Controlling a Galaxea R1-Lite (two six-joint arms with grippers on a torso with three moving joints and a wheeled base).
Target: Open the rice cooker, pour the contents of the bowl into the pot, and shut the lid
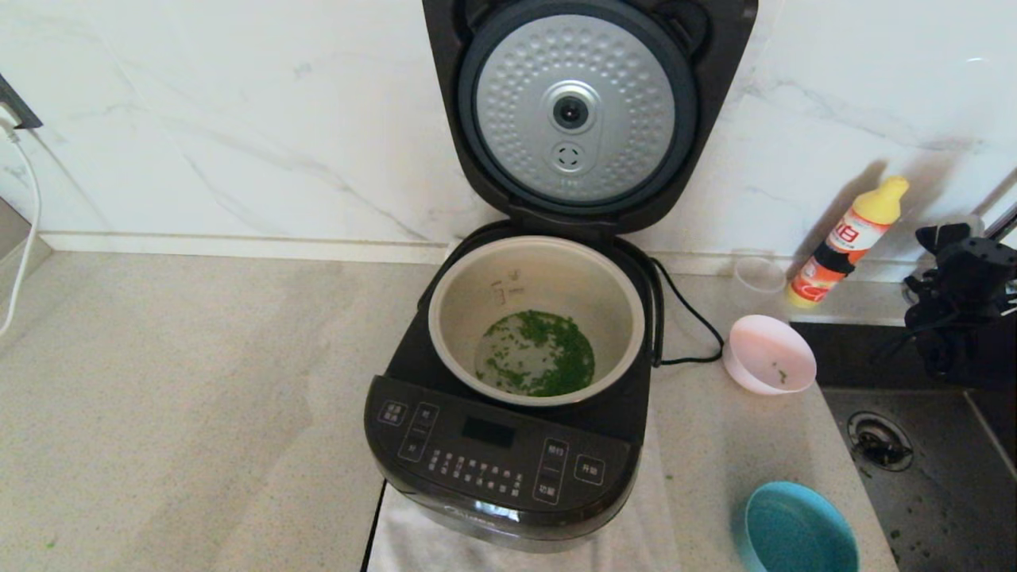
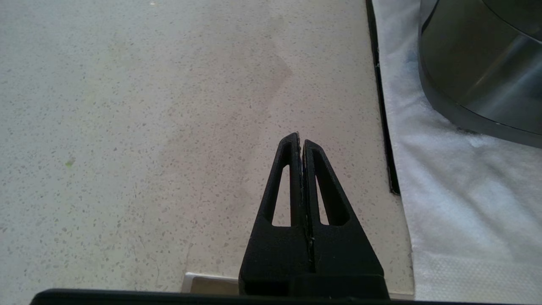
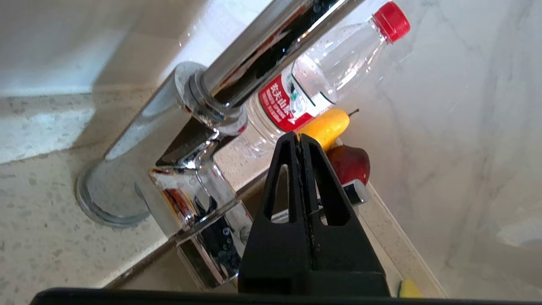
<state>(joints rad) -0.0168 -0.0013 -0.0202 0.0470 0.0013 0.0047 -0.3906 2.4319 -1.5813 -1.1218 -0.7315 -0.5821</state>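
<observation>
Head view: the cooker (image 1: 508, 397) sits mid-counter with its lid (image 1: 584, 119) standing fully upright, silver underside facing out. The pot (image 1: 536, 318) holds scattered green bits (image 1: 544, 353). The pink bowl (image 1: 769, 353) stands upright on the counter just right of the cooker, near the cord (image 1: 687, 318), almost empty with a few green flecks inside. The right arm (image 1: 961, 294) is a dark shape at the right edge above the sink (image 1: 922, 469).

Left wrist view: the left gripper (image 2: 301, 140) hangs pinched together, empty, over bare counter beside the cooker's base.

Right wrist view: the right gripper (image 3: 300, 137) is also pressed together and empty, pointing toward the tap (image 3: 190, 140) and a bottle (image 3: 334, 67).

Only closing the lid seems to remain. Risks: swinging back carelessly could clip the tap or topple the bowl; too light a push might leave the lid unlatched.
</observation>
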